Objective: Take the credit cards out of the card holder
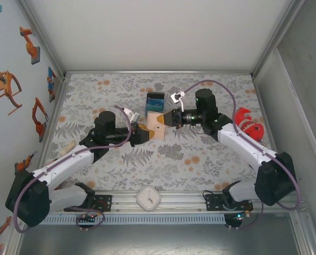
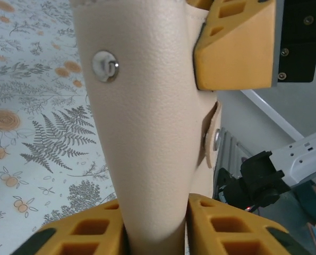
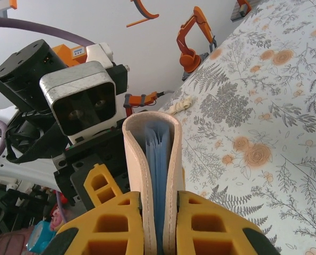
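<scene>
Your left gripper [image 2: 153, 215] is clenched on the card holder [image 2: 147, 133], one yellow finger pressed to each side of the tan leather. The holder hangs between the two arms over the middle of the table [image 1: 211, 159], apparently clear of the cloth, just on the near side of the teal-and-black block [image 1: 155, 101]. Your right gripper [image 3: 160, 210] is clamped on the opposite side, squeezing both leaves together with the credit cards [image 3: 156, 159] sandwiched between them.

That is where trouble is likely to start. Neither tool has a card; both have only leather. While the right fingers pinch the leaves shut, the cards probably cannot slide, and a pull from either side would only stretch or twist the holder. If you loosen the left grip to reach for a card, the holder depends on the right pinch alone and may swing or droop. Tip it and the pale blue cards could spill from an open side edge.

The holder is folded, one broad face turned up toward the overhead camera. Its long axis runs front to back, across the line between the grippers, the right grip a little farther from the bases. The rounded fold points toward the left arm; the free edges sit in the right fingers.
</scene>
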You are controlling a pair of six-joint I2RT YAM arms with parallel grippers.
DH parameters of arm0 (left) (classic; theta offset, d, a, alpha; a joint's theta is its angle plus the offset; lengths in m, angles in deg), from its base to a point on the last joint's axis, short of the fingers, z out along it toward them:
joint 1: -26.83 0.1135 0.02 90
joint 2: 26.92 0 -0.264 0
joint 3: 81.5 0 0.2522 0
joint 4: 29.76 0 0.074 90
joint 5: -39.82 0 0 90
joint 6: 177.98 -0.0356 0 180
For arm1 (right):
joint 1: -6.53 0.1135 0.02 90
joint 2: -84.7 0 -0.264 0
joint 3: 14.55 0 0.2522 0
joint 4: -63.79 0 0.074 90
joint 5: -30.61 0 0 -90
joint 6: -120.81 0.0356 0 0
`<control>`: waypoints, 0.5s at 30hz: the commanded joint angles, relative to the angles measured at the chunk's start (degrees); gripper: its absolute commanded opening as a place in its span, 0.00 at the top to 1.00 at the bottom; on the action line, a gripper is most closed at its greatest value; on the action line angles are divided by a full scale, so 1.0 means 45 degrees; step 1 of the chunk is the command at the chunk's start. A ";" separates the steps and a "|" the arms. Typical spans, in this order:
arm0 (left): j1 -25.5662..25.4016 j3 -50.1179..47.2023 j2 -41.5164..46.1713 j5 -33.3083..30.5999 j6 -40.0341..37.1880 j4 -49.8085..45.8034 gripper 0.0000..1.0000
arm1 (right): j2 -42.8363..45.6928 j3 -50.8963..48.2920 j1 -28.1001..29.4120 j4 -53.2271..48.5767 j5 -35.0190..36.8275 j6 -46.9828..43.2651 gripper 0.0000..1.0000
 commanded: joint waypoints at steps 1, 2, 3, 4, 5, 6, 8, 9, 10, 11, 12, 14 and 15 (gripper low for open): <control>0.0030 -0.0194 0.0026 0.0222 -0.0148 0.0555 0.80 | -0.0059 0.0473 0.0179 0.0419 -0.0276 0.0128 1.00; 0.0017 -0.0174 0.0049 0.0233 -0.0149 0.0523 0.85 | -0.0051 0.0535 0.0179 0.0206 -0.0111 -0.0011 1.00; 0.0016 -0.0182 0.0085 0.0234 -0.0171 0.0492 0.89 | -0.0054 0.0614 0.0179 -0.0046 0.0081 -0.0163 1.00; 0.0022 -0.0151 0.0120 0.0210 -0.0225 0.0419 0.93 | -0.0017 0.0722 0.0179 -0.0482 0.0393 -0.0363 1.00; 0.0022 -0.0145 0.0194 0.0085 -0.0261 0.0295 0.96 | 0.0037 0.0827 0.0179 -0.0937 0.0814 -0.0560 0.99; 0.0030 -0.0101 0.0236 -0.0052 -0.0312 0.0159 0.98 | 0.0116 0.0923 0.0179 -0.1362 0.1261 -0.0695 0.93; -0.0004 -0.0051 0.0390 -0.0666 -0.0497 -0.0260 1.00 | 0.0311 0.1115 0.0179 -0.2320 0.2545 -0.0867 0.76; -0.0004 -0.0029 0.0444 -0.1006 -0.0544 -0.0384 1.00 | 0.0399 0.1193 0.0179 -0.2749 0.3206 -0.0852 0.70; 0.0005 0.0002 0.0495 -0.1456 -0.0595 -0.0587 1.00 | 0.0470 0.1264 0.0182 -0.3193 0.4003 -0.0824 0.67; 0.0005 0.0030 0.0572 -0.1934 -0.0617 -0.0730 1.00 | 0.0578 0.1316 0.0198 -0.3634 0.4819 -0.0706 0.65; -0.0004 0.0072 0.0577 -0.2336 -0.0604 -0.0823 1.00 | 0.0616 0.1363 0.0213 -0.3993 0.5477 -0.0562 0.62; -0.0029 0.0163 0.0578 -0.3355 -0.0533 -0.1017 1.00 | 0.0680 0.1489 0.0318 -0.4781 0.7001 -0.0299 0.59; -0.0039 0.0182 0.0562 -0.3679 -0.0485 -0.1018 1.00 | 0.0701 0.1540 0.0404 -0.5039 0.7442 -0.0227 0.59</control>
